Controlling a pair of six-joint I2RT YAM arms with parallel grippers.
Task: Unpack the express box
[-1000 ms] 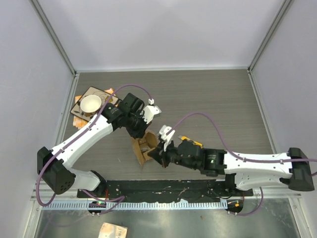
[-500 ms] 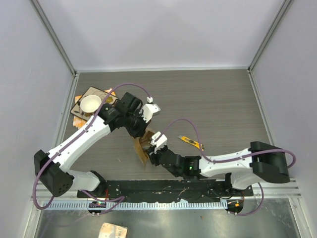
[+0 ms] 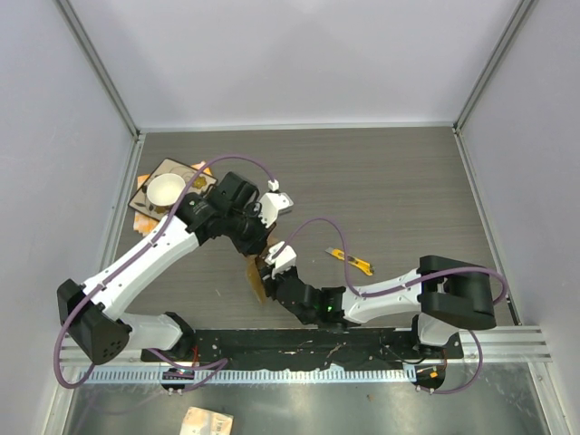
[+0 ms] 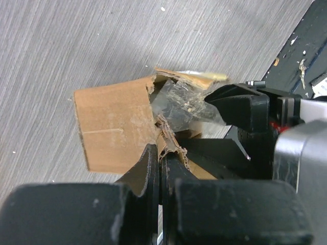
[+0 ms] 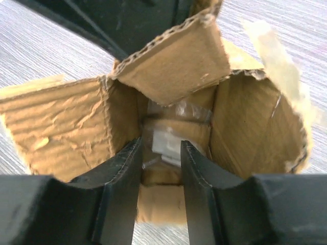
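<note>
The express box (image 3: pixel 255 279) is held up off the table near its front edge, flaps torn open. My left gripper (image 4: pixel 161 151) is shut on the ragged edge of one flap of the box (image 4: pixel 112 127). My right gripper (image 5: pixel 159 149) is open at the mouth of the box (image 5: pixel 66 127), one finger on each side of the opening. Deep inside lies a small white item in clear plastic (image 5: pixel 164 140), untouched. From above, the left gripper (image 3: pixel 257 243) comes in from behind the box and the right gripper (image 3: pixel 274 272) from its right.
A yellow utility knife (image 3: pixel 350 261) lies on the table to the right of the box. A brown-and-orange card with a white cup (image 3: pixel 166 189) sits at the back left. The right arm (image 3: pixel 399 294) is folded low along the front edge.
My right gripper has opened and swung left to the box's mouth, its arm folding in. The knife now lies uncovered. The left gripper keeps its hold on the flap.
</note>
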